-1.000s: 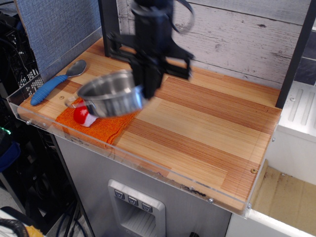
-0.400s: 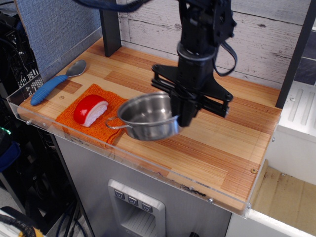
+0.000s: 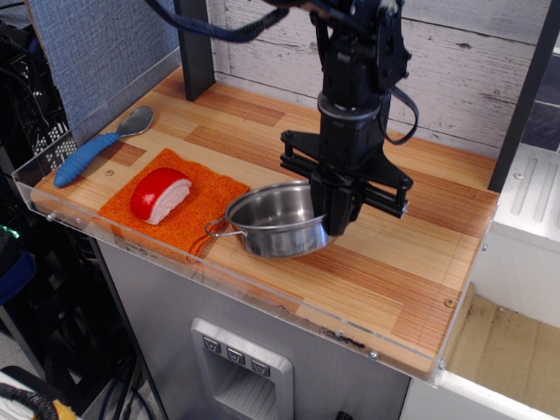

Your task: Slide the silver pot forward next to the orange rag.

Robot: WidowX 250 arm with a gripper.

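One silver pot (image 3: 276,220) sits low in the middle of the frame, its left wire handle reaching the right edge of the orange rag (image 3: 175,210), with the pincer (image 3: 337,219) clamped on its right rim from above. Judging from this, the pot looks about where the task wants it, so the main risks lie in letting go: if the pot is not fully down on the counter (image 3: 411,254), opening could let it drop and skid toward the clear front lip, which is near. A push further left could ride the handle up onto the rag, bunch the cloth and nudge the red-and-white toy sushi (image 3: 161,194) resting on it. Lifting away with a finger caught on the rim could tip the pot. Whether the pot's base touches the wood or hangs just above cannot be told from here. Only one of the pincer's fingertips is hidden by the pot wall and the dark body of the arm, whose upper part is cut off at the top edge. A blue-handled spoon (image 3: 98,147) lies at far left, well apart.
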